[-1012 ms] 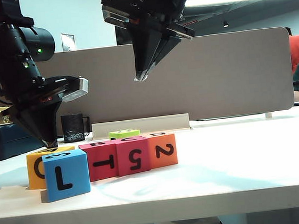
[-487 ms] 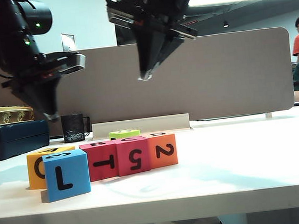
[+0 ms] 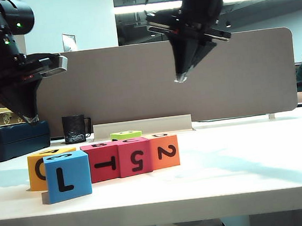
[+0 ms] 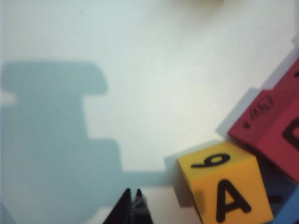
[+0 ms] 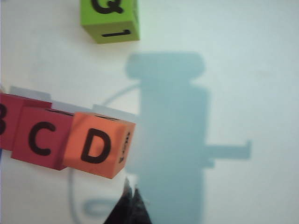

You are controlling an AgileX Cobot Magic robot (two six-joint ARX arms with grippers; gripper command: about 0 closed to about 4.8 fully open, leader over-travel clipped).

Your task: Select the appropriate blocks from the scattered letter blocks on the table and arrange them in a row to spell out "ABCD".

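While both claws, left [image 3: 31, 119] and right [image 3: 180, 79], hang pressed together, the blocks [image 3: 130, 157] seemingly touch.

Both arms hang raised, the left claw [image 3: 31, 119] and right claw [image 3: 181, 78] pointing down, tips pressed together, empty.

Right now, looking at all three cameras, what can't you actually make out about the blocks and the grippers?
- Yellow-orange block, exterior view: the blue block covers part of its front letter.
- Red block, left wrist view: cut off by the picture's edge, top letter incomplete.
- Lime-green block, exterior view: mostly hidden behind the row.
- Left gripper and right gripper: both shut, holding nothing; the wrist views show only their tips.
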